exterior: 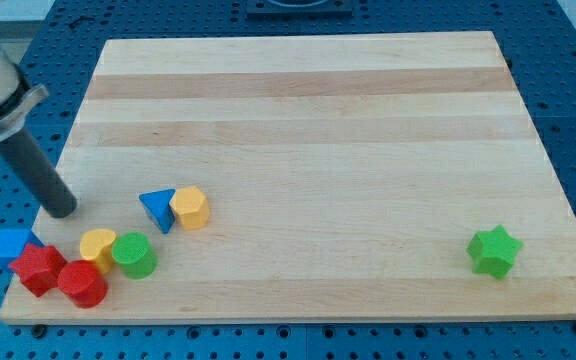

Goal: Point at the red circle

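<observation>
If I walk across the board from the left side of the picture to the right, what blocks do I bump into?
Blue block → red block → red circle → yellow block → green cylinder → blue triangle → yellow hexagon-like block → green star.

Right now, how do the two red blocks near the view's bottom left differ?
The red circle is a round cylinder; the red star has points. The red circle lies nearer the view's bottom and right, beside the yellow block; the red star lies left, against the blue block. My tip is farther up the view than both, slightly closer to the red star. They share colour, similar size, and appear to touch.
</observation>
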Controlling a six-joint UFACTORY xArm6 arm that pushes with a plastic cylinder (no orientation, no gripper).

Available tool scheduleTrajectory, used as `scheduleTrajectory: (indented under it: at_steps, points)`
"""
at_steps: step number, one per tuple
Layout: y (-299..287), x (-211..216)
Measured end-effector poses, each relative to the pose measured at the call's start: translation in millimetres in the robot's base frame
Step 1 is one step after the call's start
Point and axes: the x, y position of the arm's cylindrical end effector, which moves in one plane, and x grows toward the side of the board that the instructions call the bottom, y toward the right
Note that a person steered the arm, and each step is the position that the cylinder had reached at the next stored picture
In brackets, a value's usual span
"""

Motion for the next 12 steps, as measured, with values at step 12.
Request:
scheduleTrajectory:
  at_steps: [12]
  points:
    - [131,123]
